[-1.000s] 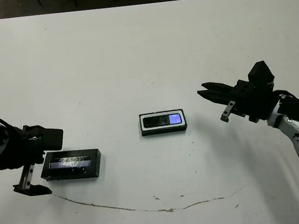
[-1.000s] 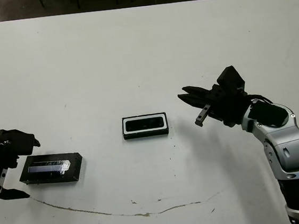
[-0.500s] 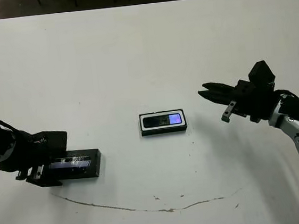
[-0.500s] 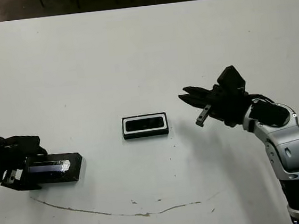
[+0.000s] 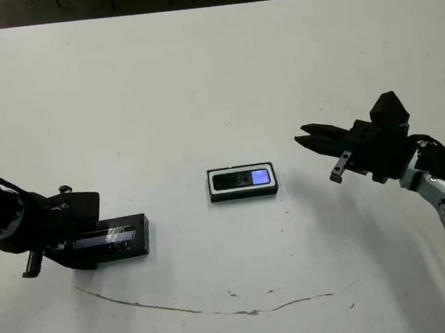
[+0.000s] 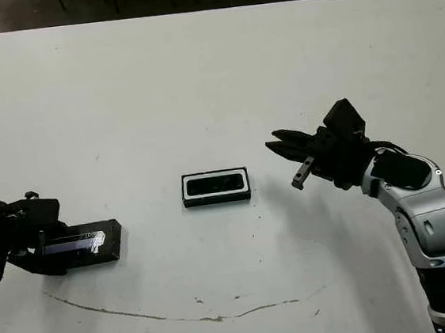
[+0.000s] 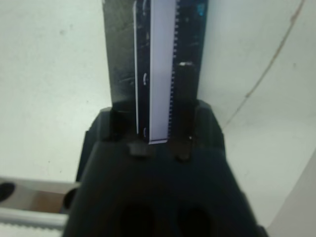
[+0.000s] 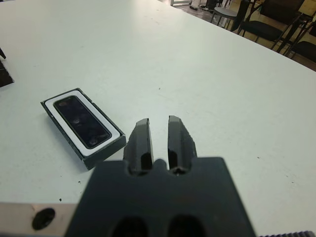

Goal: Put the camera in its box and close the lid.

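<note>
Your table (image 5: 198,81) holds one box (image 5: 242,182) at centre with one camera (image 5: 244,179) inside. One lid (image 5: 119,239) sits clamped in left fingers (image 7: 185,94); right fingers (image 8: 140,143) nearly closed, empty.

The camera (image 5: 242,179), a slim black bar with a dark screen and a blue-violet patch near its right end, lies flat, screen up, inside the box (image 5: 244,193). The box is a shallow rectangular tray with a black rim and white lining, resting near the middle of the white surface (image 5: 198,81) with its long side running left to right and its top uncovered. The lid (image 5: 120,240), a flat black rectangle with a glossy window catching the light, sits well apart to the left, its left end between the left gripper's (image 5: 71,244) fingers.
</note>
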You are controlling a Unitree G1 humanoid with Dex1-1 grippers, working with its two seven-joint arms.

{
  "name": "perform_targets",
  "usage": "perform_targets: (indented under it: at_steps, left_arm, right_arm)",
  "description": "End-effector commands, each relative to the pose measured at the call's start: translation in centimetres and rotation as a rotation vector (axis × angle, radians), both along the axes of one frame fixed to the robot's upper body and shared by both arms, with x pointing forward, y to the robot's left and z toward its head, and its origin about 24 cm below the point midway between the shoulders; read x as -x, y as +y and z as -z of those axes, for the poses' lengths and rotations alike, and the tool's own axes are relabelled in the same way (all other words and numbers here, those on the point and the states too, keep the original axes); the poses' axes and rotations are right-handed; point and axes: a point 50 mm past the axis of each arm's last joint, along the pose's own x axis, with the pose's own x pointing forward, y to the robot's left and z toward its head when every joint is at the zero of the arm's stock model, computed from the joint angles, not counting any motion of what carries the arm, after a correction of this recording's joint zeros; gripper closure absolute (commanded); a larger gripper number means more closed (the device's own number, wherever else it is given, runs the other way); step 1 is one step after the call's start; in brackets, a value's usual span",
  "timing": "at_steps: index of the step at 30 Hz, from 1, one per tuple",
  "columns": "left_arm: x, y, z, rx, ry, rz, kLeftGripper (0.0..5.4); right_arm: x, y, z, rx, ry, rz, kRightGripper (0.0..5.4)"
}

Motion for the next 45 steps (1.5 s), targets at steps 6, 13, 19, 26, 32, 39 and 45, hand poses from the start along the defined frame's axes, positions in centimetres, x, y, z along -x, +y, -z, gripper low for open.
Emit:
perform_targets:
  at_steps: [6, 13, 19, 26, 32, 39, 45]
  left_arm:
    - [0.0, 0.7, -0.1, 0.184, -0.049, -0.153, 4.27]
    - [-1.1, 0.3, -1.0, 0.588, -0.245, -0.293, 4.27]
    - [-2.0, -1.6, -1.0, 0.675, -0.43, -0.383, 4.27]
    - [-3.2, -3.7, -0.8, 0.698, -0.36, -0.344, 4.27]
    - [-4.3, -5.1, 0.1, 0.669, -0.304, -0.289, 4.27]
    - [-5.3, -5.8, 1.4, 0.625, -0.165, -0.22, 4.27]
    - [-6.3, -6.0, 2.0, 0.6, -0.071, -0.154, 4.27]
  right_arm:
    - [0.2, -0.2, 0.8, 0.001, 0.041, 0.003, 5.4]
    - [0.0, 0.4, 0.9, -0.032, 0.028, -0.009, 5.4]
    - [-0.2, 0.6, 0.7, -0.065, 0.011, -0.007, 5.4]
    - [-0.5, 0.2, 0.4, -0.084, -0.01, 0.034, 5.4]
    - [-1.2, -0.8, 0.2, -0.12, -0.056, 0.06, 5.4]
    - [-1.6, -1.9, -0.2, -0.14, -0.053, 0.117, 5.4]
    - [-2.2, -2.6, 0.0, -0.183, -0.021, 0.127, 5.4]
